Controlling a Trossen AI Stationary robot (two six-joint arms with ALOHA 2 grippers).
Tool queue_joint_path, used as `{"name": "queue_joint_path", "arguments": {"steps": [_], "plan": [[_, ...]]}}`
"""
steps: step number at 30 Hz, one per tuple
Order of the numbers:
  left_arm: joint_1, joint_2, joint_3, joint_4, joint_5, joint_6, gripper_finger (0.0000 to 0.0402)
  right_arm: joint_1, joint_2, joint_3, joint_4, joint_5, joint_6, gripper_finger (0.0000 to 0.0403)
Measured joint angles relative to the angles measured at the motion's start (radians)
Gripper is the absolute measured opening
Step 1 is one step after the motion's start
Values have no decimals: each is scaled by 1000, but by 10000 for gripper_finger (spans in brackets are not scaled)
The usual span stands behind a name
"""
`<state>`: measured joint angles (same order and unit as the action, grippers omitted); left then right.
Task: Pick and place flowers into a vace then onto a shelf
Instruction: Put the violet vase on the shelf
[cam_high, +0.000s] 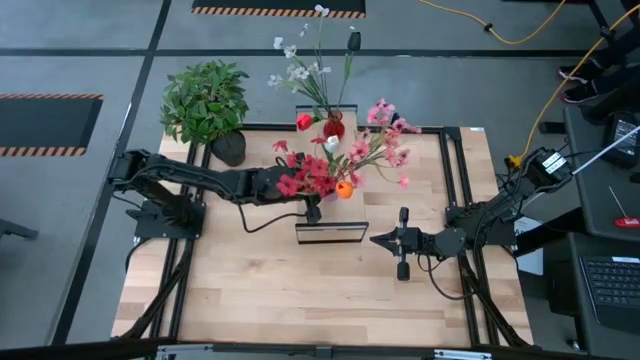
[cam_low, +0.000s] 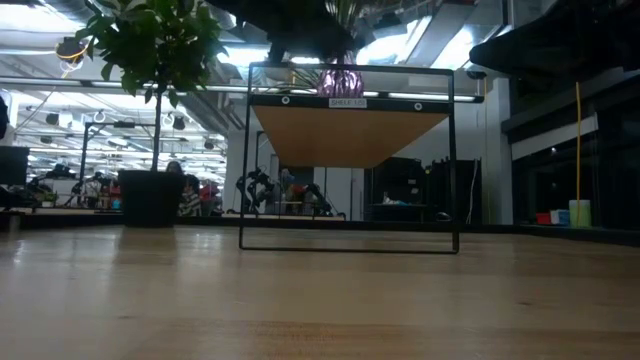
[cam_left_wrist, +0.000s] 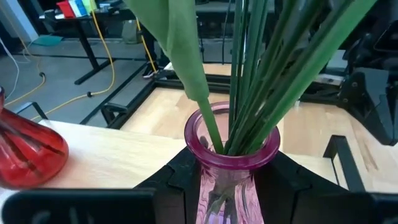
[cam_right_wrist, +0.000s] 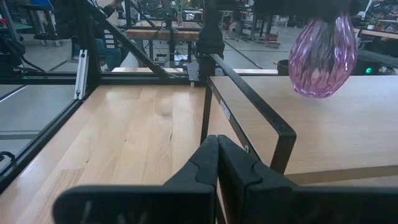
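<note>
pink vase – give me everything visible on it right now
The pink vase is translucent ribbed glass with a bulbous body, narrow neck and flared round rim. It stands upright, and green flower stems fill its mouth. The left claw grips it at the neck, a finger on either side. In the right wrist view its base looks just above the shelf; contact cannot be told. A red vase stands nearby, apart from it.

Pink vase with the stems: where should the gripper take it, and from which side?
Probably at the narrow neck just under the flared rim of the pink vase, approaching level from the left, as the left gripper does. The bulbous body looks too wide, and the flowers block the top.
</note>
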<state>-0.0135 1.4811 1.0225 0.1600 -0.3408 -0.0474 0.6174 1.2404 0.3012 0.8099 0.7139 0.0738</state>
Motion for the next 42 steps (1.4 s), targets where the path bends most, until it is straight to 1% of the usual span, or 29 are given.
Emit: {"name": "queue_joint_path", "arguments": {"steps": [9,16,18,20,21,23,32,38,42], "plan": [[0,8,0,2,-4,-10,109,0,0,0,0,0,0,9],[0,8,-1,37,-7,-9,109,0,0,0,1,0,0,9],[0,8,-5,88,-7,6,109,0,0,0,1,0,0,9],[0,8,-35,186,-4,24,109,0,0,0,1,0,0,9],[1,8,-56,227,6,25,109,0,0,0,1,0,0,9],[8,8,-88,252,43,23,109,0,0,0,1,0,1,9],[18,8,-102,238,53,-1,109,0,0,0,1,0,1,9],[18,8,-102,179,55,-9,109,0,0,0,1,0,0,9],[16,7,-103,170,52,-18,109,0,0,0,1,0,0,9]]}}
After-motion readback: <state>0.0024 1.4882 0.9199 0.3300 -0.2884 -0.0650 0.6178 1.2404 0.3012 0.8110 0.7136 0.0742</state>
